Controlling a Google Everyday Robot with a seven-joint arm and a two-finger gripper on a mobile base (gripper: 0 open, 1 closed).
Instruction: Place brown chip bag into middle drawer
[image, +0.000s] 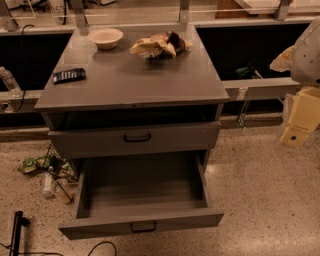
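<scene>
The brown chip bag (159, 45), pale tan with a dark brown part, lies crumpled on the grey cabinet top (135, 82), at the back and right of centre. The middle drawer (142, 192), the lowest tier, is pulled out wide with a bare flat grey floor and a small black bar handle (143, 227). My gripper (298, 122), pale yellow below a white arm part, hangs at the right edge of the view. It is well to the right of the cabinet, above the floor, apart from the bag, with nothing visibly in it.
A white bowl (105, 37) sits at the back left of the top and a small black device (69, 75) at its left edge. The upper grey drawer (135, 139) is nearly closed. Green wrappers and bottles (47, 172) litter the floor at the left. A cable (100, 247) lies in front.
</scene>
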